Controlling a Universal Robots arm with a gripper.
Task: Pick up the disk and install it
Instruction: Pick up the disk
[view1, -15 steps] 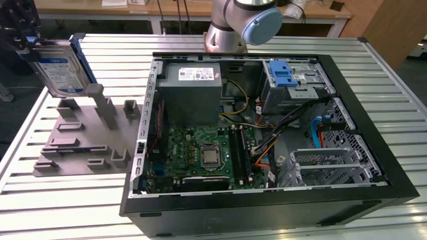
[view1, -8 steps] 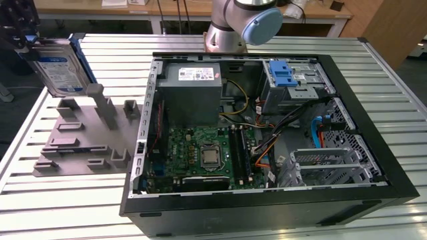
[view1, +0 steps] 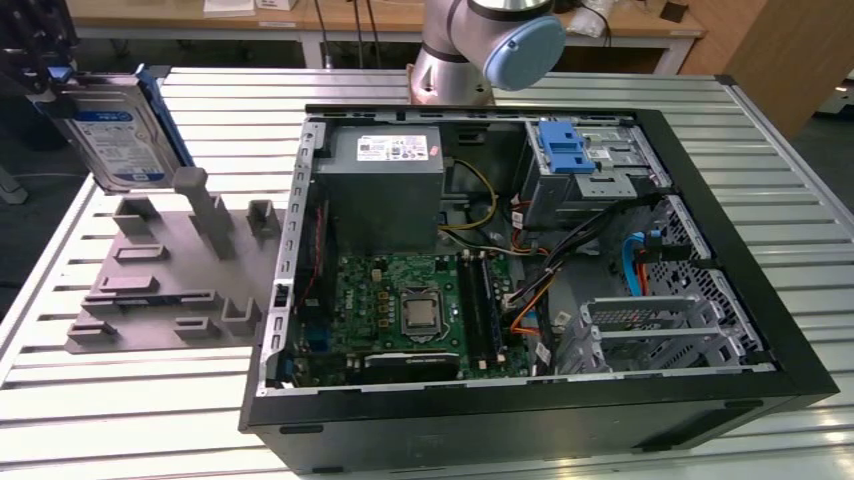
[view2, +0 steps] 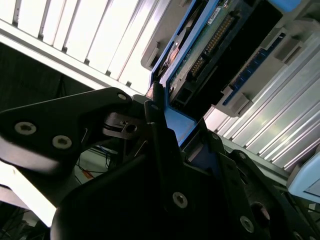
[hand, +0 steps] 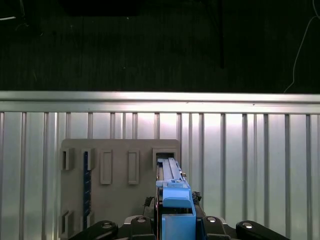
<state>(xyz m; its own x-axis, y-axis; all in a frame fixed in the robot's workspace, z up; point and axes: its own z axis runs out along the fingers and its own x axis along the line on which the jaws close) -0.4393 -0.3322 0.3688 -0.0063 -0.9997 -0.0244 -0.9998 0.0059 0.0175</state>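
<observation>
The tool (view1: 51, 82) gripped the disk (view1: 120, 140) above the grey holder (view1: 154, 300). The open computer case (view1: 507, 420) contained a power supply (view1: 380, 190) and a motherboard (view1: 387, 300).

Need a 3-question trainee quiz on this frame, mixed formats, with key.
1. True or false: the disk is installed inside the computer case.
2. What is the pincer clamped on? A) the disk B) a memory stick C) an orange cable
3. Fill in: in the exterior view, the disk stands upright on the exterior view's ____ of the case.
Key: 1 false; 2 A; 3 left.
</observation>
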